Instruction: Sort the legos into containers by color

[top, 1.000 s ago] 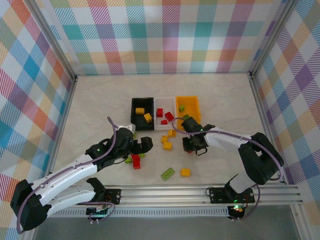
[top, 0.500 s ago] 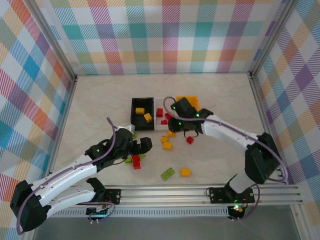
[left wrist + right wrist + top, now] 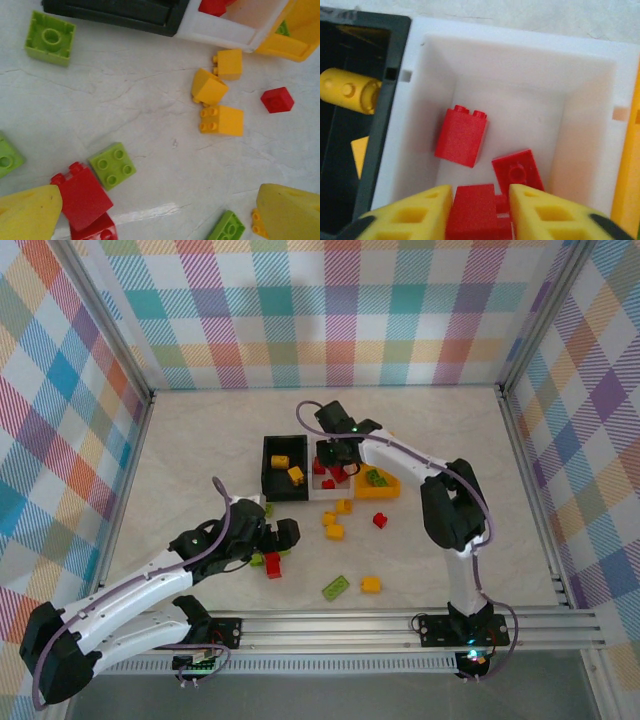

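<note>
My right gripper (image 3: 338, 462) hangs low inside the white bin (image 3: 520, 65), fingers apart. A red brick (image 3: 475, 210) lies between them, with a gap showing beside the right finger. Two more red bricks (image 3: 461, 135) (image 3: 517, 170) rest on the bin floor. The black bin (image 3: 266, 465) holds yellow bricks (image 3: 350, 90). The orange bin (image 3: 390, 488) holds two green bricks (image 3: 375, 477). My left gripper (image 3: 285, 532) is open above the table, nothing between its fingers (image 3: 30, 215). A red brick (image 3: 82, 195) and a green brick (image 3: 112, 165) sit beside its left finger.
Loose on the table are three yellow bricks (image 3: 334, 532), a red one (image 3: 380, 520), a flat green one (image 3: 335, 586) and a yellow one (image 3: 371, 584). Another green brick (image 3: 50, 38) lies by the black bin. The right arm stretches across the orange bin.
The right gripper has swung from the table near the loose red brick up to the white bin. That red brick stays on the table. The left arm has barely moved.
</note>
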Controlling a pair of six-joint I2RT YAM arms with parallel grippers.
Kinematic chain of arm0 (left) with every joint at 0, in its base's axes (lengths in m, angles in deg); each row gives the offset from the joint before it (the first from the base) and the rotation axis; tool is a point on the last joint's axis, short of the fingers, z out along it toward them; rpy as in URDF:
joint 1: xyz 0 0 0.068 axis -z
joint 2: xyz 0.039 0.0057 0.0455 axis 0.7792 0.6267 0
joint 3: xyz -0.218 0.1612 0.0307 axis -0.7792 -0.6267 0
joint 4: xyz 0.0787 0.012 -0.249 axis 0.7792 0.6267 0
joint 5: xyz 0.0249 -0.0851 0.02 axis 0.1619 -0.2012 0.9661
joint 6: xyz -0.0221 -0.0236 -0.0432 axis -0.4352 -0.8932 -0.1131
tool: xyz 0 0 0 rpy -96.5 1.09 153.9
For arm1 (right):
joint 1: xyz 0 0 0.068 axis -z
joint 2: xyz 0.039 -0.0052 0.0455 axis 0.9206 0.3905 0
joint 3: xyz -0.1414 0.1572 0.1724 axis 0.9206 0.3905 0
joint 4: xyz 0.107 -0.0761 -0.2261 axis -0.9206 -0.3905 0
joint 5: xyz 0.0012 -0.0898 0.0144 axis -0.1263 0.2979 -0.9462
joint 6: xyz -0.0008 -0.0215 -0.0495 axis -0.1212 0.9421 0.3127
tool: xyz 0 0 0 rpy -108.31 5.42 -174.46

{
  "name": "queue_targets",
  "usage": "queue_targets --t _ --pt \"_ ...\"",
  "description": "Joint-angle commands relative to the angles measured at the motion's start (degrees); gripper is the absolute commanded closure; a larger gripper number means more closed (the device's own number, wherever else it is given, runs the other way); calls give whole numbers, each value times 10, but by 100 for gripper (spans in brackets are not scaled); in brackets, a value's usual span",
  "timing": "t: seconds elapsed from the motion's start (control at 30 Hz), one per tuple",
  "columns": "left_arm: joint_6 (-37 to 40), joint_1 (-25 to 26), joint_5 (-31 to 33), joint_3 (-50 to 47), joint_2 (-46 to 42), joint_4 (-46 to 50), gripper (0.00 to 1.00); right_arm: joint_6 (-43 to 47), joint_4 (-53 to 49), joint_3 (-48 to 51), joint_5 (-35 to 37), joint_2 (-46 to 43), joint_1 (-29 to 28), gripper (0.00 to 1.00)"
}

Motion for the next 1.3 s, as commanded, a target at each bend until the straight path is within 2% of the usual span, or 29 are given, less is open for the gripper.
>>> queue_targets --t 0.0,0.1,0.2,0.33,0.43,0.57,0.73,0.9,1.2,1.27 --pt "-3 -7 24 20 -12 36 0 3 -21 -28 9 7 -1 53" --pt "-1 -6 25 24 -11 41 0 0 -18 -30 4 -1 -2 47" --pt "7 -7 15 27 -7 43 1 1 -16 -24 0 -24 -4 46" --pt "33 -6 -20 44 23 68 14 -1 11 33 -8 -76 -9 46" --pt "36 5 -37 47 51 87 18 -13 33 90 -18 -111 -10 46" --pt "29 46 -19 40 74 109 22 -24 66 168 -21 -156 -10 46" --pt "13 91 7 28 108 112 20 -35 94 232 -23 -199 -9 46" --pt "0 108 20 21 137 109 33 -41 106 264 -26 -223 -6 46" --pt "-9 114 50 21 165 132 33 -46 121 290 -32 -242 2 46" --pt "-13 118 58 20 151 132 27 -46 122 293 -33 -241 3 46"
